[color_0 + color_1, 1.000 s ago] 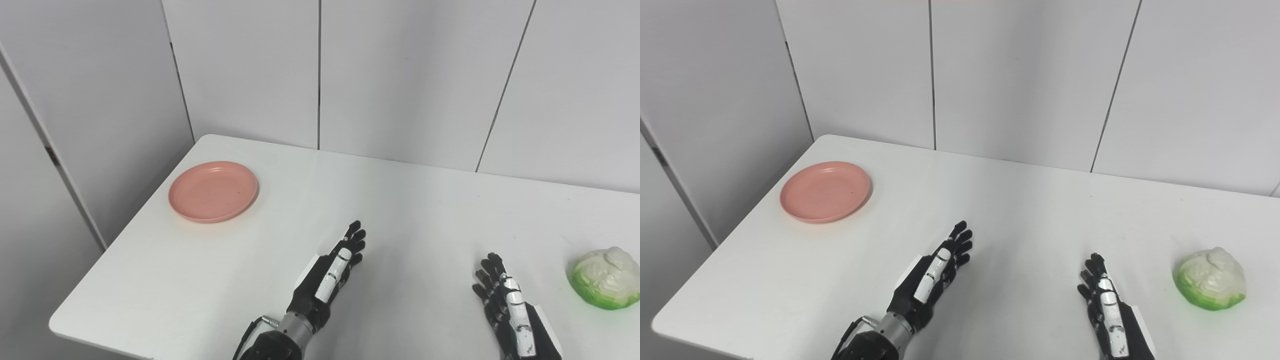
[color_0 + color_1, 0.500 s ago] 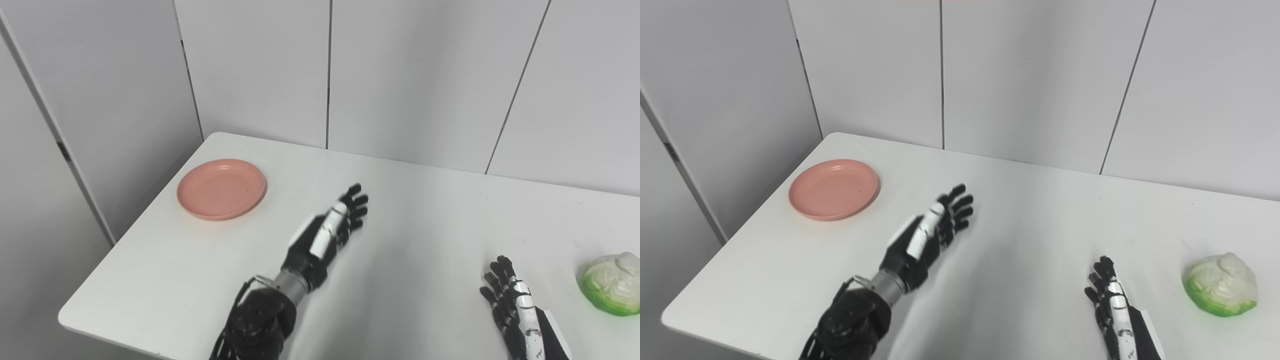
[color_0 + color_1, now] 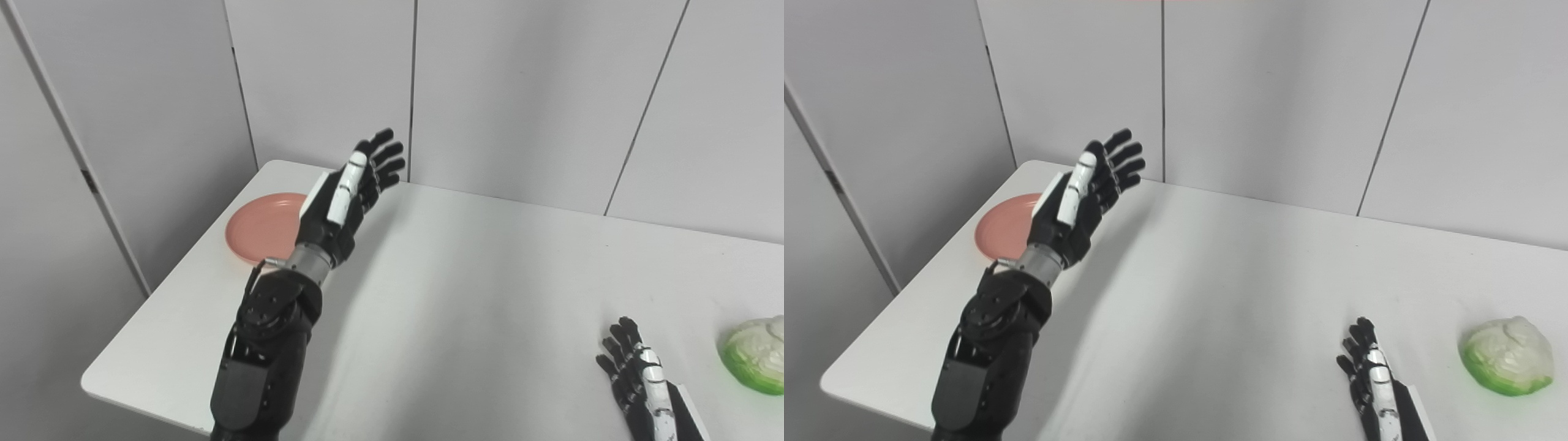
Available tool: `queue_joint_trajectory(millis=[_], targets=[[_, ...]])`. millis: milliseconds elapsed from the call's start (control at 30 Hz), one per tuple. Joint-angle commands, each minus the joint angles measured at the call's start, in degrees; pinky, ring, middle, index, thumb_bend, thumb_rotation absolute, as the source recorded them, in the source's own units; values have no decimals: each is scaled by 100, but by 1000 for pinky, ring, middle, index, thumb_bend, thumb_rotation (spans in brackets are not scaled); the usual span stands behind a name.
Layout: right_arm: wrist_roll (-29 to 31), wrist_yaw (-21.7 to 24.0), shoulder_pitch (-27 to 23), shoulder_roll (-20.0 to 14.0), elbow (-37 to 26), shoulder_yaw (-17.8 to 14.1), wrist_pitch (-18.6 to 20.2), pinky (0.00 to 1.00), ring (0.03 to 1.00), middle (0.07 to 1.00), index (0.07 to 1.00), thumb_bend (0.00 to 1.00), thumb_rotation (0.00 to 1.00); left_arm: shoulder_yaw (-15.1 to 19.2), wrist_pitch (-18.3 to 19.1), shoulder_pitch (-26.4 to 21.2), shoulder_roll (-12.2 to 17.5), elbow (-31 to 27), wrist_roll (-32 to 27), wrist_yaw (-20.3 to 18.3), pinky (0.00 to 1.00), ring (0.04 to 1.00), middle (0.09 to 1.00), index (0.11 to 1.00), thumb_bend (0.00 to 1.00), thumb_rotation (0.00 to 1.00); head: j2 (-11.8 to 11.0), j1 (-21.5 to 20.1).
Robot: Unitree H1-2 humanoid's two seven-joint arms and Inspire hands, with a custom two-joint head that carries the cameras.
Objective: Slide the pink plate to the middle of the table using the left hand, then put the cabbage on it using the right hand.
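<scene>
Left hand [image 3: 346,199] raised, cabbage [image 3: 1508,355] whole right-eye only.

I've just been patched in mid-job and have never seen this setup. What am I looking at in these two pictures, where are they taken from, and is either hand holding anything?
Both pictures come from two cameras side by side on a humanoid robot's head, looking down at a white table, so they show the same scene from slightly different spots. The black arms entering from the bottom edge are the robot's own, each ending in a hand with fingers and a thumb.

The left hand is raised above the table with its fingers spread. It holds nothing, and it hides part of the pink plate, which lies near the table's far left corner. Whether it is directly over the plate cannot be told.

The right hand lies low near the front edge, open and empty. The cabbage sits on the table to its right, untouched.
</scene>
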Motion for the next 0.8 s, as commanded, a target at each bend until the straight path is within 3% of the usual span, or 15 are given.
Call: queue_joint_trajectory(millis=[0,167,767], targets=[[32,16,-78,-20,-72,-50,115,1000,1000,1000,1000,212,1000,141,-185,-342,215,90,8,104,873,881,879,868,451,971,-11,16],[63,30,-73,-46,-90,-47,134,1000,1000,1000,1000,215,1000,496,-514,-588,589,645,-52,127,840,866,866,858,455,975,-22,67],[59,22,-34,-93,-217,-12,241,1000,1000,1000,1000,218,1000,1417,-626,-1026,1466,1969,-659,210,847,861,867,852,429,1000,-20,192]])
